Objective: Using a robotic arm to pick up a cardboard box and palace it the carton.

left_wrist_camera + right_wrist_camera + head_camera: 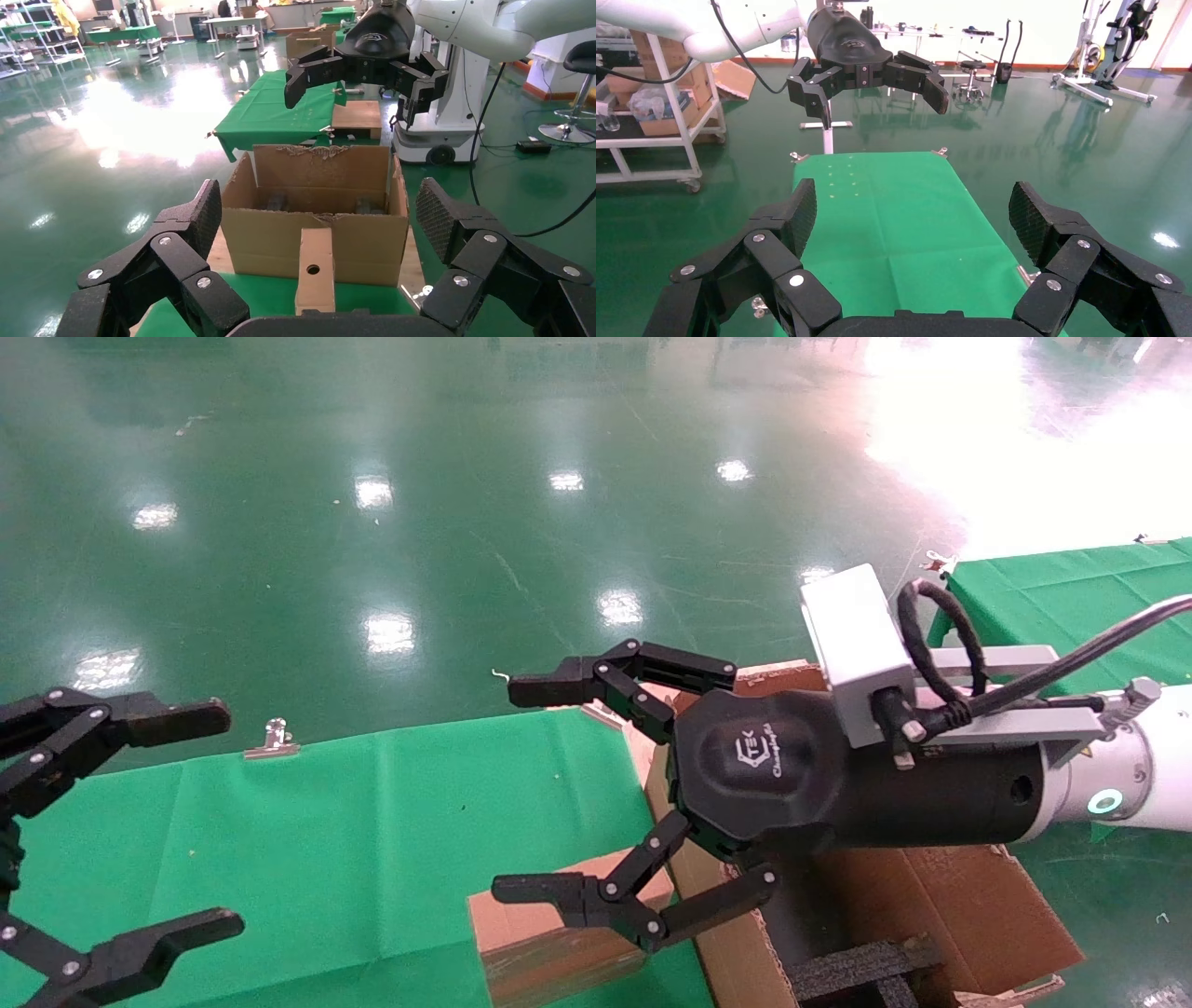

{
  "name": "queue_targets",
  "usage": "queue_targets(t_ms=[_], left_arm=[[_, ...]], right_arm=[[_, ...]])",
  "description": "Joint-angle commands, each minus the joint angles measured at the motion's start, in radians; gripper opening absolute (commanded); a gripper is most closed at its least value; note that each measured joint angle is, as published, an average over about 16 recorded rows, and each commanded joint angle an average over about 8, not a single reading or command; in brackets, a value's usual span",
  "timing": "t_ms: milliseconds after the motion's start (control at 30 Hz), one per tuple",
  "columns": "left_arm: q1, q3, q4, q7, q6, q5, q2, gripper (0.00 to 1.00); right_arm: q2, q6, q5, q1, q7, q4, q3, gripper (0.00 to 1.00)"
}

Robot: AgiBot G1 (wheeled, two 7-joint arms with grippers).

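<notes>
The small cardboard box (559,933) lies on the green cloth table (372,840), right against the carton's (941,896) near wall. In the left wrist view the box (314,270) shows its round hole, with the carton (316,232) behind it. Black foam inserts (857,966) sit inside the carton. My right gripper (515,789), on the white arm with the teal ring (1105,801), is open and empty. It hovers above the box and the carton's left edge. My left gripper (219,820) is open and empty at the table's left, facing the box. The box is out of the right wrist view.
Metal clips (272,740) hold the cloth at the table's far edge. A second green table (1071,589) stands at the back right. Shiny green floor (466,523) lies beyond. The left wrist view shows a white robot base (450,133) behind the carton.
</notes>
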Motion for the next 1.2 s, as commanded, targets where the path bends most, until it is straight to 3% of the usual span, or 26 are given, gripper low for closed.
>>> queue_targets(t_ms=[33, 367, 400, 600, 633, 667, 967, 1200], left_arm=[[0.000, 0.000, 0.000, 0.000, 0.000, 0.000, 0.000, 1.00], [0.000, 0.000, 0.000, 0.000, 0.000, 0.000, 0.000, 0.98], [0.000, 0.000, 0.000, 0.000, 0.000, 0.000, 0.000, 0.90], [0.000, 0.000, 0.000, 0.000, 0.000, 0.000, 0.000, 0.15], [0.000, 0.000, 0.000, 0.000, 0.000, 0.000, 0.000, 0.04], [0.000, 0.000, 0.000, 0.000, 0.000, 0.000, 0.000, 0.00], [0.000, 0.000, 0.000, 0.000, 0.000, 0.000, 0.000, 0.00], [0.000, 0.000, 0.000, 0.000, 0.000, 0.000, 0.000, 0.00]], right_arm=[[0.000, 0.000, 0.000, 0.000, 0.000, 0.000, 0.000, 1.00], [0.000, 0.000, 0.000, 0.000, 0.000, 0.000, 0.000, 1.00], [0.000, 0.000, 0.000, 0.000, 0.000, 0.000, 0.000, 1.00], [0.000, 0.000, 0.000, 0.000, 0.000, 0.000, 0.000, 1.00], [0.000, 0.000, 0.000, 0.000, 0.000, 0.000, 0.000, 1.00], [0.000, 0.000, 0.000, 0.000, 0.000, 0.000, 0.000, 1.00], [0.004, -0.019, -0.070, 0.027, 0.018, -0.011, -0.037, 1.00], [-0.025, -0.064, -0.317, 0.175, 0.081, -0.041, -0.164, 1.00]])
